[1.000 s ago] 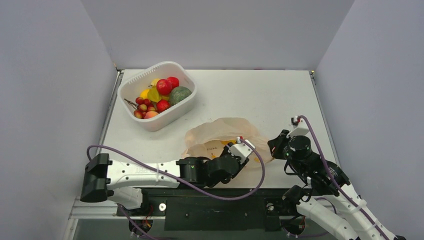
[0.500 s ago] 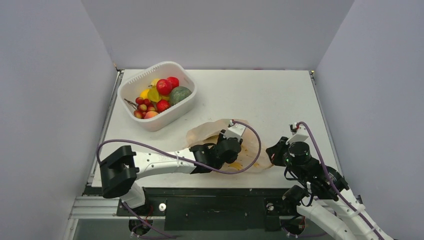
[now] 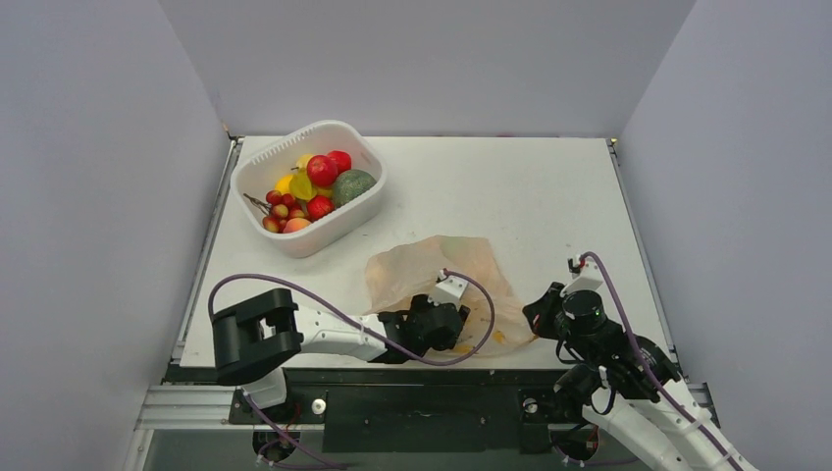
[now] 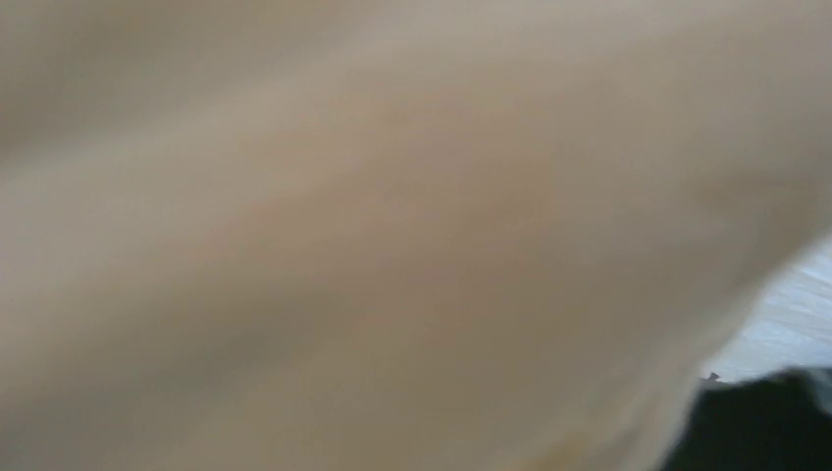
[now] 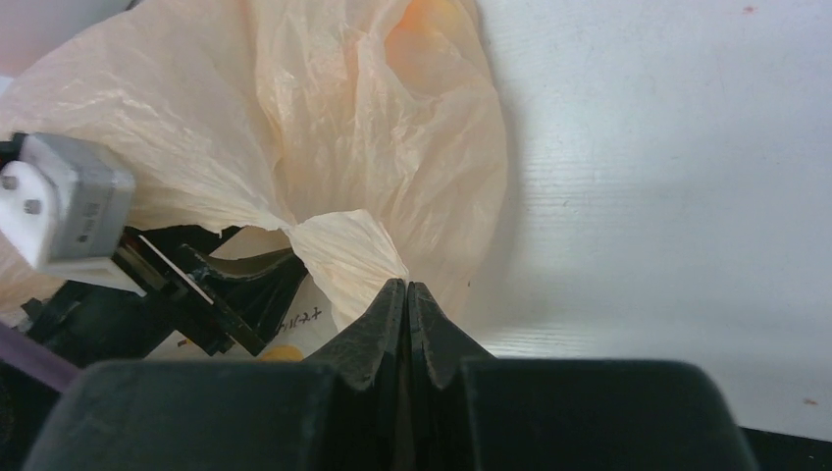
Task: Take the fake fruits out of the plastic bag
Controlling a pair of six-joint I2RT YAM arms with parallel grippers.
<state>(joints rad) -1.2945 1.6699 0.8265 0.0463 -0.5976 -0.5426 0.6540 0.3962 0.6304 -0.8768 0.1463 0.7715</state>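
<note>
The plastic bag lies crumpled at the table's near middle, a thin peach film. My right gripper is shut on a pinched fold of its edge at the bag's right side. My left gripper reaches into the bag mouth from the left, its dark fingers spread apart with nothing seen between them. Bag film blurs out nearly the whole left wrist view. A yellow print shows on the bag by the mouth. An orange print shows through the film farther in.
A white slotted basket at the back left holds several red, yellow and orange fruits and a dull dark-green one. The left arm's purple cable loops over the bag. Grey walls stand on three sides of the table.
My left wrist has moved down into the bag. The bag has flattened and stretched toward me. The right gripper kept its pinch and shifted slightly.
</note>
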